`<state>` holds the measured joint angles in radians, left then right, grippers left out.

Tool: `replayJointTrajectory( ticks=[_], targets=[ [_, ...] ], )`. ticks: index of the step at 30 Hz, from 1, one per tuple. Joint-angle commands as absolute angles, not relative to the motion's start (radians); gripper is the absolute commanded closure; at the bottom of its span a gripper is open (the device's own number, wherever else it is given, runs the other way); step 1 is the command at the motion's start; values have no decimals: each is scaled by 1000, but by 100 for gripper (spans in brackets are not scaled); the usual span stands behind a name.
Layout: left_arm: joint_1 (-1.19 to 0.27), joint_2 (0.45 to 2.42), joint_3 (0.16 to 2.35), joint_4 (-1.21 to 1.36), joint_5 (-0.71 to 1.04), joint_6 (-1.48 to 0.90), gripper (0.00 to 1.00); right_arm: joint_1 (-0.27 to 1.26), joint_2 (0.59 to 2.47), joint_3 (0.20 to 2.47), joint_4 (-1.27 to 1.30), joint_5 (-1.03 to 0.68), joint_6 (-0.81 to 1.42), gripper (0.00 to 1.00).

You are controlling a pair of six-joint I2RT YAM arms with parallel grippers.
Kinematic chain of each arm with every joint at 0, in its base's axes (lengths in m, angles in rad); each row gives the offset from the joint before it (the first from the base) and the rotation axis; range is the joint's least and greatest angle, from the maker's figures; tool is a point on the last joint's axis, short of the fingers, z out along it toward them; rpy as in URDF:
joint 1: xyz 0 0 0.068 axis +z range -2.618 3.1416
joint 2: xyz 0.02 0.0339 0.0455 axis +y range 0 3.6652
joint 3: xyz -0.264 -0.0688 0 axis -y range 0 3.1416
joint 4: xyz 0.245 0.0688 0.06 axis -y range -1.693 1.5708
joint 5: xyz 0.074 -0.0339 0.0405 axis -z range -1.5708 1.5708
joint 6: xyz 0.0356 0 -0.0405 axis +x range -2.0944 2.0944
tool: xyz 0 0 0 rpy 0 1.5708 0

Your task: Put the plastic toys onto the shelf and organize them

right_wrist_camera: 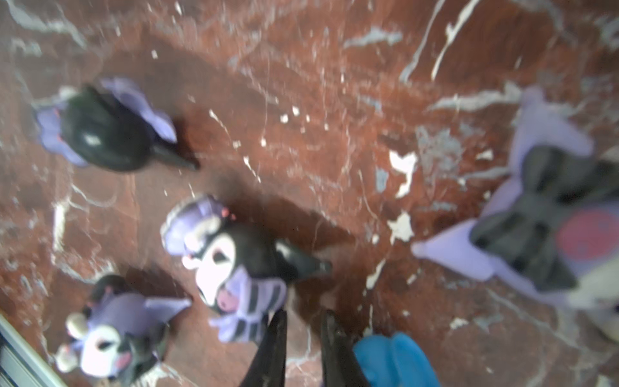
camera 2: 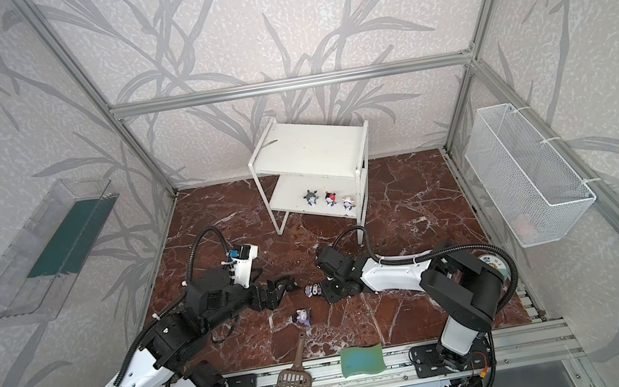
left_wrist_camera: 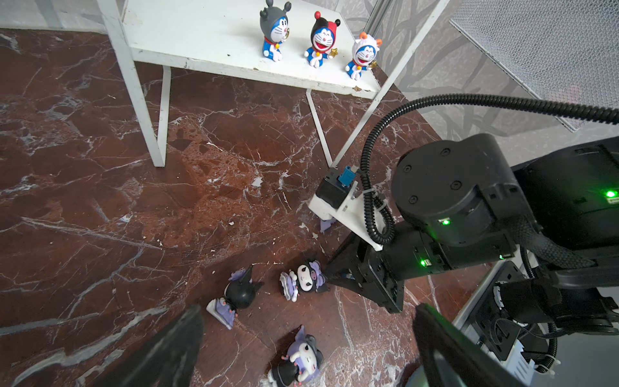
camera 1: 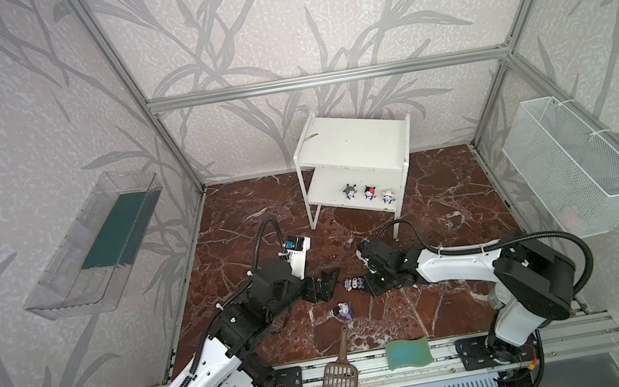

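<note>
Fingers, right gripper (right_wrist_camera: 303, 330): drawn almost together with a sliver of floor between them, one tip touching the striped bow of a lying purple toy (right_wrist_camera: 234, 264); I could not tell whether anything was pinched.
Fingers, left gripper (camera 1: 332, 283): spread wide and empty, at 9 o'clock of that toy.
Purple toys (left_wrist_camera: 241, 295): three lay on the marble floor (left_wrist_camera: 100, 201) in the left wrist view, and a fourth toy (right_wrist_camera: 536, 217) (blurred, close up) lay under the right wrist.
Blue-white toys (camera 1: 369, 192): three stood in a row on the lower board of the shelf (camera 1: 349, 137), toward its 3 o'clock end.
Pick: I judged the bite too shallow, so I would reopen, centre on the head, then lift straight up.
Edges: the front leg (camera 1: 396, 225) stood at 1 o'clock of the right wrist; side panels and the top board hemmed the lower tier.
Open room: the top board was bare and the lower one free toward 9 o'clock; the scoop (camera 1: 339, 379) and sponge (camera 1: 408, 352) sat at 6 o'clock, off my path.
</note>
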<state>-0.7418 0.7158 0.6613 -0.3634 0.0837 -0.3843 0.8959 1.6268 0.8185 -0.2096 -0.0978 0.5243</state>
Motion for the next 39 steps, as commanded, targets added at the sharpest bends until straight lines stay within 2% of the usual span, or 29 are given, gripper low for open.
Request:
replayJointTrajectory(
  ticks=[1, 7, 12, 16, 20, 22, 31, 36, 39],
  targets=[
    [-746, 722, 666, -349, 73, -370, 1, 898, 1541, 778, -330, -84, 465, 79],
    [-746, 723, 671, -356, 71, -366, 1, 873, 1328, 718, -410, -75, 390, 77],
    [-746, 729, 676, -356, 70, -362, 1, 871, 1185, 689, -466, -20, 436, 73],
    [-746, 736, 684, -357, 75, -357, 1, 862, 1155, 631, -457, -59, 540, 61],
    [-746, 736, 683, -358, 77, -357, 1, 863, 1170, 585, -381, -161, 604, 48],
    [-746, 736, 681, -356, 78, -358, 1, 863, 1190, 575, -358, -181, 621, 47],
    [-746, 711, 677, -365, 74, -363, 1, 863, 1336, 577, -233, -202, 629, 46],
    [-748, 696, 673, -366, 72, -368, 1, 865, 1405, 615, -238, -138, 620, 47],
    [-749, 696, 675, -368, 71, -367, 1, 869, 1432, 632, -248, -85, 617, 51]
  ],
)
